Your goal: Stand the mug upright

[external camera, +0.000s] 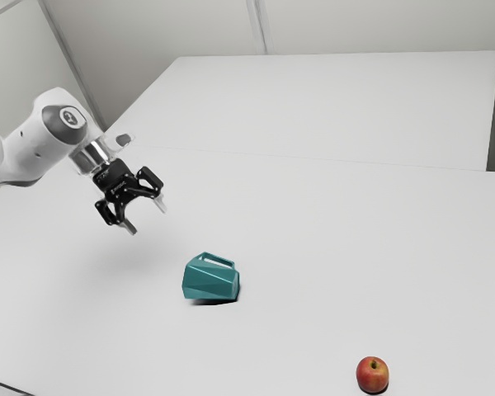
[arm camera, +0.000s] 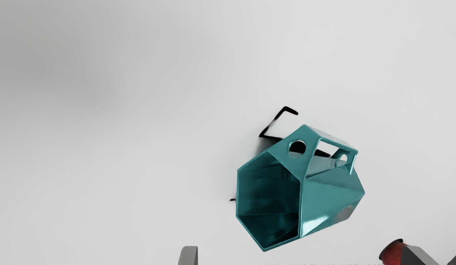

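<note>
Lying sideways on the surface (external camera: pixel 338 239) is a teal mug (external camera: pixel 210 283), handle (external camera: pixel 219 258) seemingly up. The pincer (external camera: pixel 148 218) hangs spread, apart from mug and apple (external camera: pixel 372 375).

Mug (arm camera: pixel 331 195) in both views, wrist nearer

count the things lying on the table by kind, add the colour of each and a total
Mug (teal, on its side): 1
Apple (mostly red): 1
Total: 2
</note>
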Robot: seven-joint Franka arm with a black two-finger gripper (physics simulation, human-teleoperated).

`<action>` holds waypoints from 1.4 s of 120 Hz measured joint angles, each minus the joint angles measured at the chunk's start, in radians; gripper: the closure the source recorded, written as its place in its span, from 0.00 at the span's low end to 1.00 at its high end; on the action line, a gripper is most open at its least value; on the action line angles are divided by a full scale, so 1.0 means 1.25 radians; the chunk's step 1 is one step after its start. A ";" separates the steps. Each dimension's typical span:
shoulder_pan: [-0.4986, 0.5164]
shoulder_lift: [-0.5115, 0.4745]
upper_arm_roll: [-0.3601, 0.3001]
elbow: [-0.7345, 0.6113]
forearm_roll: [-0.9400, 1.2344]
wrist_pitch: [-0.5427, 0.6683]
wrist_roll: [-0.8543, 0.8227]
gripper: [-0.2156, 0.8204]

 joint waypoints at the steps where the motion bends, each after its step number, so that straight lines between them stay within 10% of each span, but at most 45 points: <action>1: -0.001 0.004 0.000 -0.001 -0.005 0.000 0.000 0.21; 112: -0.013 0.139 -0.072 -0.114 -0.319 0.049 -0.018 0.21; 140: -0.013 0.142 -0.082 -0.110 -0.323 0.058 -0.020 0.72; 168: -0.021 0.136 -0.092 -0.102 -0.320 0.060 -0.023 0.90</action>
